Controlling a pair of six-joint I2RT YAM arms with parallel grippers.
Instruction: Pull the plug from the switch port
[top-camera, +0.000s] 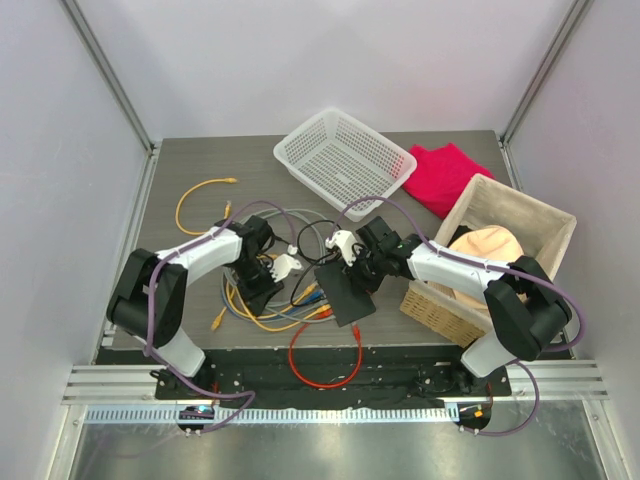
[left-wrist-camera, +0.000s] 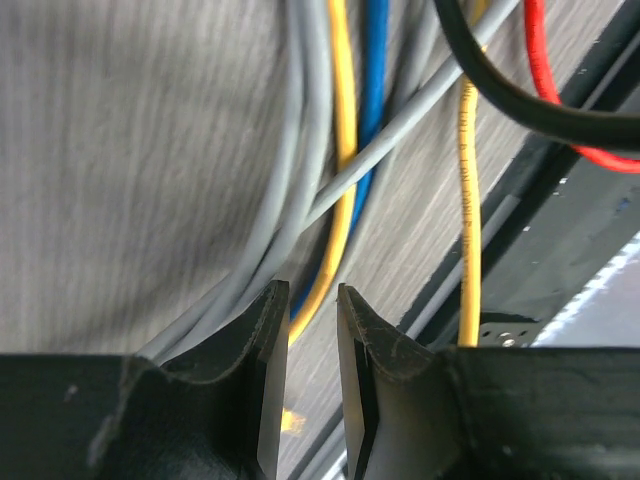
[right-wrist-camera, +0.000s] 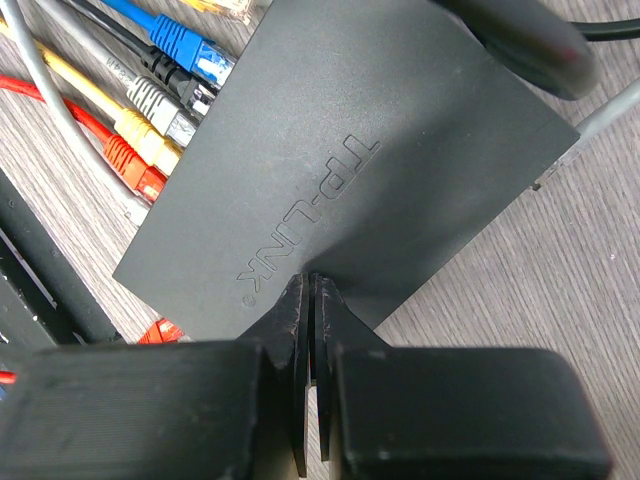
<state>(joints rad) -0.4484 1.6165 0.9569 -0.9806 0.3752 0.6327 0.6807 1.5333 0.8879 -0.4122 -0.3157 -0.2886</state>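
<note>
Counts, top view: 2 arms, 1 switch (top-camera: 345, 292), 1 white mesh basket (top-camera: 345, 160), 1 red cloth (top-camera: 440, 175), 1 lined wicker basket (top-camera: 520, 225) holding 1 peach cap (top-camera: 485, 250)

Switch: flat black box, lower centre of frame, on the grey table (top-camera: 180, 170), just right of the cable tangle (top-camera: 262, 305)

Right wrist view: switch (right-wrist-camera: 340, 160) fills mid-frame. Plugs along its upper-left edge: yellow plug, blue plug, black plug, grey plug (right-wrist-camera: 165, 100), yellow plug (right-wrist-camera: 145, 135), red plug (right-wrist-camera: 130, 165), another grey plug, so 7 counted. A black lead runs between blue and grey. The sockets are hidden under the casing

Right gripper (right-wrist-camera: 310, 290): fingers pressed together, nothing between them, tips at the switch's lower edge; contact with the casing cannot be told

Left gripper (left-wrist-camera: 313, 300): fingers a narrow slot apart, nothing gripped, a yellow cable (left-wrist-camera: 340, 150) seen beyond the slot. Also in that view: 1 further yellow, 1 blue, 1 red, 1 black; the greys overlap, count uncertain

Top view: left gripper (top-camera: 285, 265) over the tangle, right gripper (top-camera: 343, 243) at the switch's upper edge
</note>
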